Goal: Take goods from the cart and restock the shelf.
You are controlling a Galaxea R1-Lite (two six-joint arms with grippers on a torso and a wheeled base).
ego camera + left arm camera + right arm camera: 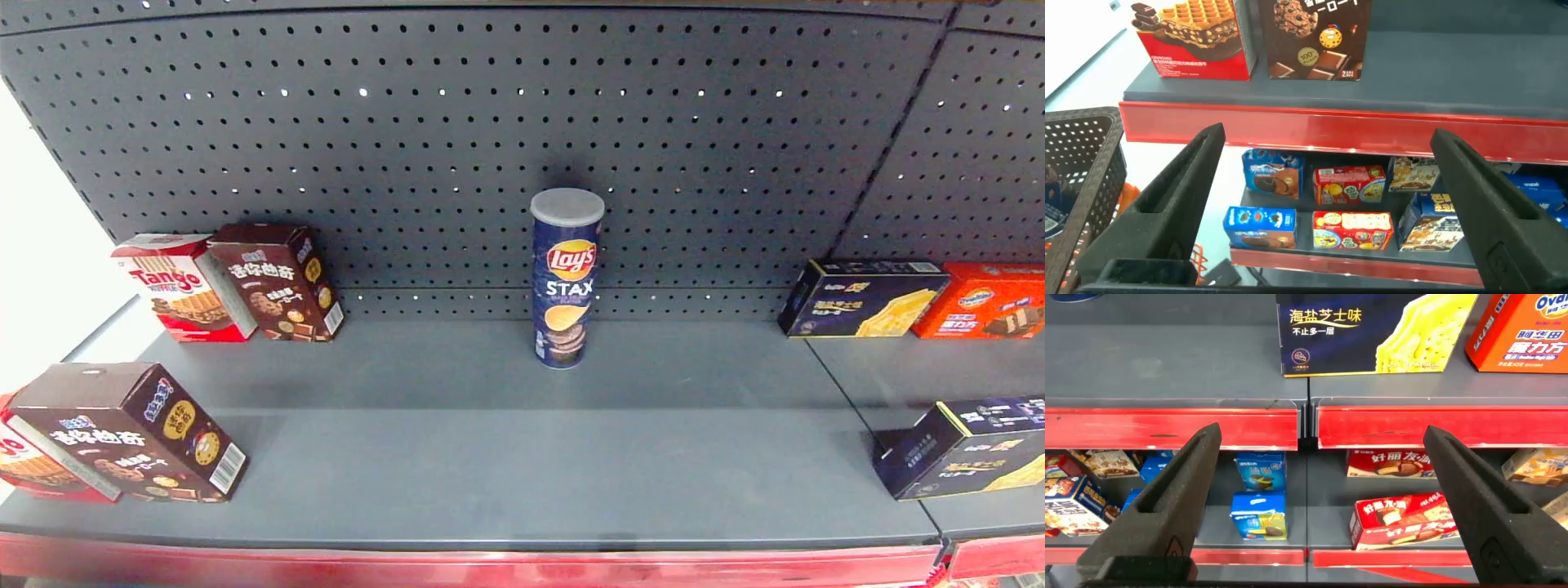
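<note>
A blue chip can (566, 278) with a grey lid stands upright in the middle of the grey shelf (506, 457), near the pegboard back. My left gripper (1323, 216) is open with nothing between its fingers, below and in front of the shelf's red front edge (1339, 126). A black mesh cart basket (1078, 180) sits off to one side of it. My right gripper (1323, 510) is open and holds nothing, facing the red shelf edge (1176, 429) under a dark blue box (1372, 333).
Red and brown snack boxes (229, 282) stand at the shelf's left back, with two more (122, 433) at the left front. Dark blue and orange boxes (906, 298) lie at the right. Lower shelves hold several small boxes (1347, 204).
</note>
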